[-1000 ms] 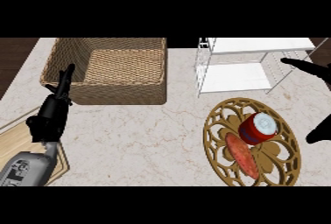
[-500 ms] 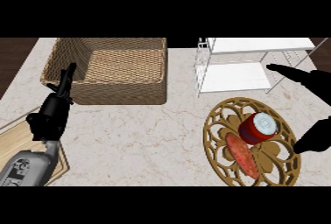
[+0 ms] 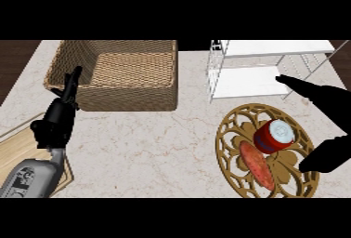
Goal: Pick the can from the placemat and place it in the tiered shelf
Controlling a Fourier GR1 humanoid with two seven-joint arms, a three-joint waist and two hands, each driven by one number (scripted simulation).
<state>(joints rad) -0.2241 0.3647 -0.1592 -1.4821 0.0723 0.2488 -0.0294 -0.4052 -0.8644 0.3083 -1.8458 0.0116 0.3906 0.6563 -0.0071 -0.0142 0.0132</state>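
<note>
A red can with a pale lid stands upright on a round, gold openwork placemat at the right of the counter. My right hand hovers just right of the can, open, fingers stretched toward the shelf and thumb low beside the placemat; it is not touching the can. The white tiered shelf stands behind the placemat. My left hand rests open at the left, fingers pointing up beside the basket.
A woven wicker basket stands at the back left. An orange-red oblong item lies on the placemat in front of the can. A wooden board lies at the left edge under my left forearm.
My right hand has moved in from the right edge toward the can and lowered over the placemat's right side. The can and left hand have not moved.
</note>
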